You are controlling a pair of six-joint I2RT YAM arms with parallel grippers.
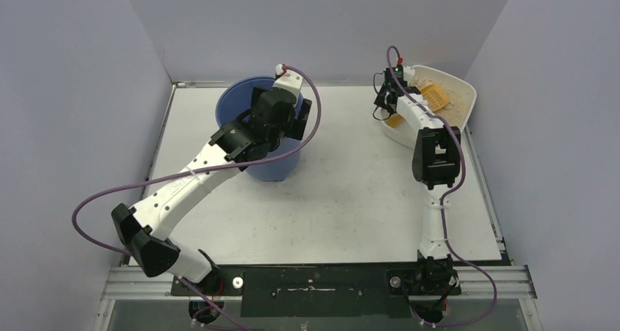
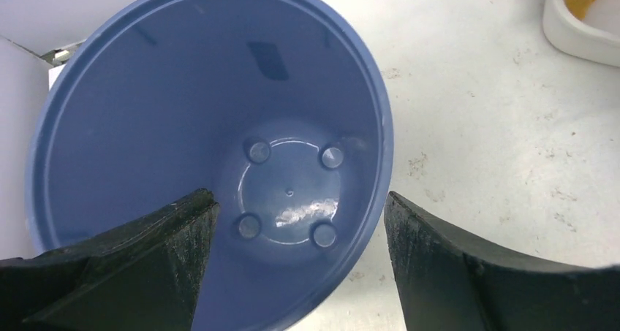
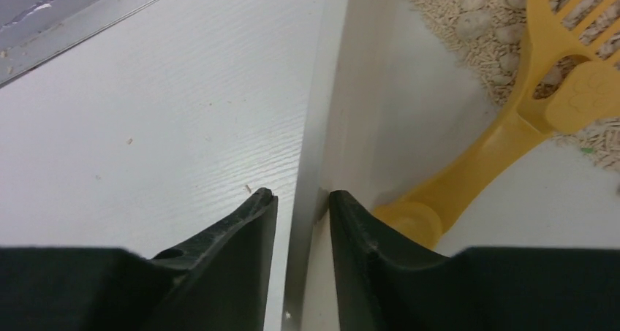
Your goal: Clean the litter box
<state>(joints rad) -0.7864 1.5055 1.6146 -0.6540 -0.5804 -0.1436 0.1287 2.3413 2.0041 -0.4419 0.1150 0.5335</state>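
Left gripper [image 2: 300, 199]: jaws spread above blue bucket [image 2: 146, 112], one either side of its rim. Right gripper [image 3: 301, 196]: jaws pinching litter box [image 3: 351, 90] wall; yellow scoop [image 3: 512, 126] inside.

Bright even light w/ soft shadows

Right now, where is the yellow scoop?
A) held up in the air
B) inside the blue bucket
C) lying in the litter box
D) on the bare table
C: the yellow scoop lies in the litter box, its slotted end on the litter, and the blue bucket is empty.
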